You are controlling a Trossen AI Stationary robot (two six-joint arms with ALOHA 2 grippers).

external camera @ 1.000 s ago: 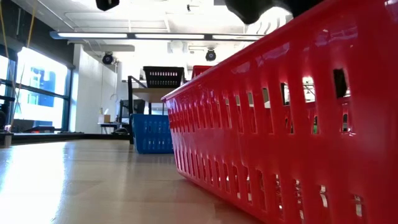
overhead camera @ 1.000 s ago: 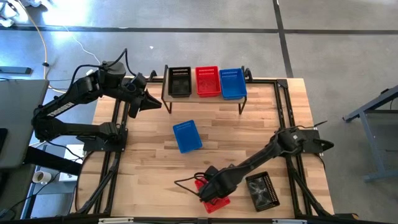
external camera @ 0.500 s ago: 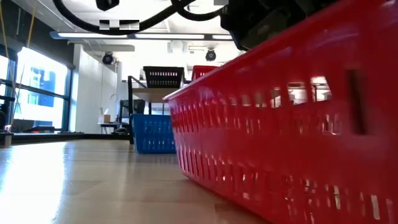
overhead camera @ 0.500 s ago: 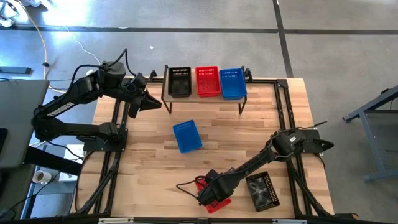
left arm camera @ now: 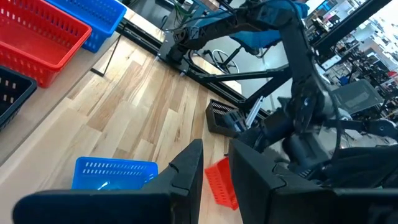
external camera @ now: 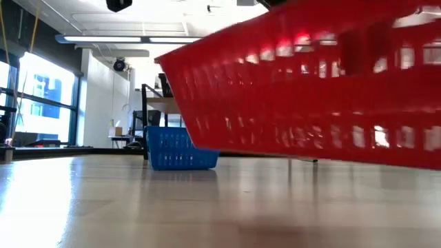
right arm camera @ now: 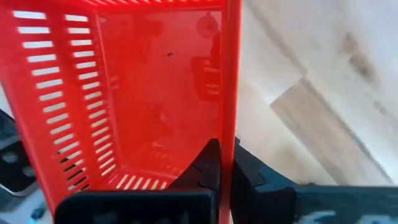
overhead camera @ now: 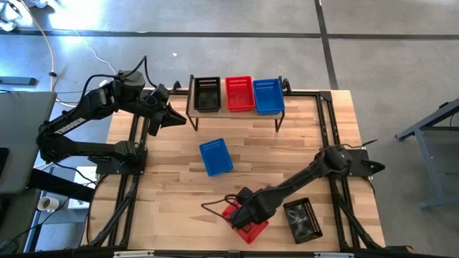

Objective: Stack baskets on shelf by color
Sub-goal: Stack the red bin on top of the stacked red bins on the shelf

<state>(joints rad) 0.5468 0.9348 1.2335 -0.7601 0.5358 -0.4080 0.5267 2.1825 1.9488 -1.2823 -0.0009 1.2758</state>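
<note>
We see the right gripper [overhead camera: 246,217] down at the near edge of the table [overhead camera: 172,186], and its two fingers [right arm camera: 208,165] are pinched tight on the side wall of a red basket [overhead camera: 245,223]. In the low view, this red basket hangs tilted, up off the wood. A black basket [overhead camera: 302,219] lies on the table just beside it. A blue basket [overhead camera: 216,157] sits alone near the middle of the table. At the far side stands the shelf [overhead camera: 280,110], and on top of it a black basket [overhead camera: 207,94], a red basket [overhead camera: 239,94] and a blue basket [overhead camera: 268,96] sit in a row, side by side. The left gripper [overhead camera: 178,119] waits in the air beside the shelf's black end, with its fingers [left arm camera: 186,171] a little apart and holding nothing.
</note>
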